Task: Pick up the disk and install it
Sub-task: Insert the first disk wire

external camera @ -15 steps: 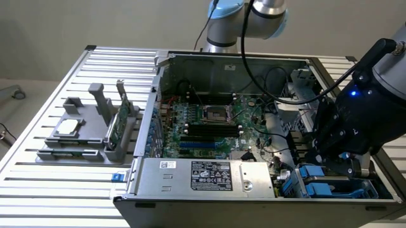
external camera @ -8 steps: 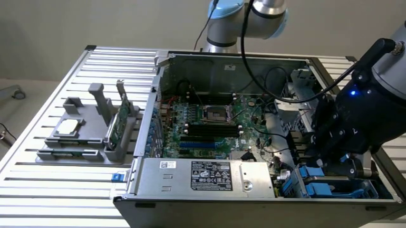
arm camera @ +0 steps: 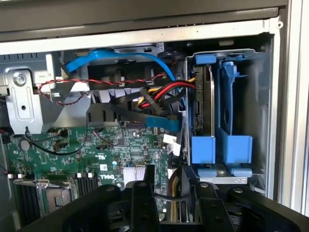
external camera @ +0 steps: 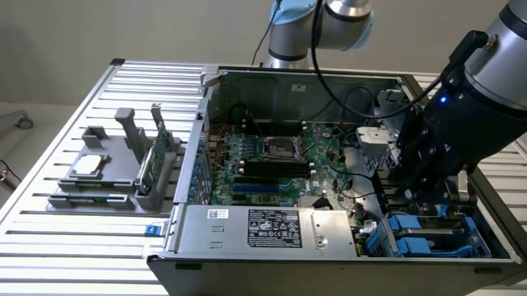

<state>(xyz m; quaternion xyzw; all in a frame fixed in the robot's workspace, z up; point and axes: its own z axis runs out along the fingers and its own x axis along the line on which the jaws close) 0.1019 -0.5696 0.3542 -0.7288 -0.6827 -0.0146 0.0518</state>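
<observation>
The disk sits edge-on in the drive cage at the corner of the open computer case, a dark metal slab between blue plastic rails. In the exterior view its blue carrier lies at the case's near right corner. My gripper hangs just above that cage. In the wrist view my gripper is open: two black fingers stand apart, with only cables and the board behind them. It holds nothing.
The motherboard fills the case floor, and the silver power supply lies along the near wall. Red, black and blue cables cross beside the cage. On the exterior view's left a grey fixture holds a square chip and a green card.
</observation>
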